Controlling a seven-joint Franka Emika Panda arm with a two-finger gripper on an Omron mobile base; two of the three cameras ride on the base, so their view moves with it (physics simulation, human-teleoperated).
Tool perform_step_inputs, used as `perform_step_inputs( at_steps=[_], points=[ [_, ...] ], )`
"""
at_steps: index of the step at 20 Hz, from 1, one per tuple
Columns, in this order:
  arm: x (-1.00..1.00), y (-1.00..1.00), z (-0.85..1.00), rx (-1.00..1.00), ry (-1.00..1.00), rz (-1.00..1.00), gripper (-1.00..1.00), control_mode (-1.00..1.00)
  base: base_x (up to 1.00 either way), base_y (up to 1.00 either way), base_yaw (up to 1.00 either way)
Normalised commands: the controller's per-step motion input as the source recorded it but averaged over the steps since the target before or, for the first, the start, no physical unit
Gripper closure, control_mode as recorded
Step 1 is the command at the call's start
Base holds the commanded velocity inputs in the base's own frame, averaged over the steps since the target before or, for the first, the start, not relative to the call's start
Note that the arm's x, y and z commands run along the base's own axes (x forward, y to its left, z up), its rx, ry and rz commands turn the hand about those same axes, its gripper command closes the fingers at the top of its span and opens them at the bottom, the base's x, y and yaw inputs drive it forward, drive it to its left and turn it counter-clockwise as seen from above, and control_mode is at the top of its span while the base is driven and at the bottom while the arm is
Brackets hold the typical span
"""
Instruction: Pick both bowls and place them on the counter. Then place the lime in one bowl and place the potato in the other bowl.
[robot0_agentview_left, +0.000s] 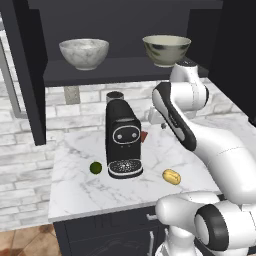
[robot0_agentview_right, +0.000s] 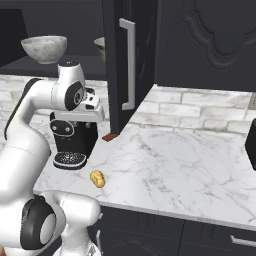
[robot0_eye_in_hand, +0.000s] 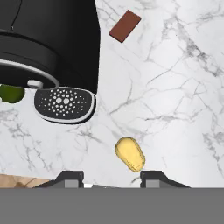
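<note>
The gripper hangs above the bench with its jaws parted and nothing between them. Taking the black coffee machine as the landmark: the lime sits on the bench just beside its base on the left, and the potato lies on the bench near its base on the right, apart from it. The marbled bowl stands on the dark shelf above the machine and to its left; the olive bowl stands on the same shelf above and to its right. A small brown block lies on the bench behind the machine, to its right.
</note>
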Motion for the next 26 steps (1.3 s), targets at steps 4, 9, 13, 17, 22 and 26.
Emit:
perform_step_inputs(
  at_steps=[4, 9, 13, 17, 22, 26],
  points=[
    [0.0, 0.0, -0.05, 0.01, 0.04, 0.0, -1.0, -1.0, 0.0, 0.0, 0.0],
    [0.0, 0.11, -0.18, -0.1, -0.01, 0.07, -1.0, -1.0, 0.0, 0.0, 0.0],
    [-0.01, 0.0, 0.1, -0.25, -0.18, 0.15, -1.0, -1.0, 0.0, 0.0, 0.0],
    [-0.06, 0.0, 0.45, -0.21, -0.09, 0.06, -1.0, -1.0, 0.0, 0.0, 0.0],
    [0.0, 0.0, 0.74, -0.17, -0.01, 0.05, -1.0, -1.0, 0.0, 0.0, 0.0],
    [0.0, 0.0, 0.86, -0.15, -0.03, 0.03, -1.0, -1.0, 0.0, 0.0, 0.0]
  ],
)
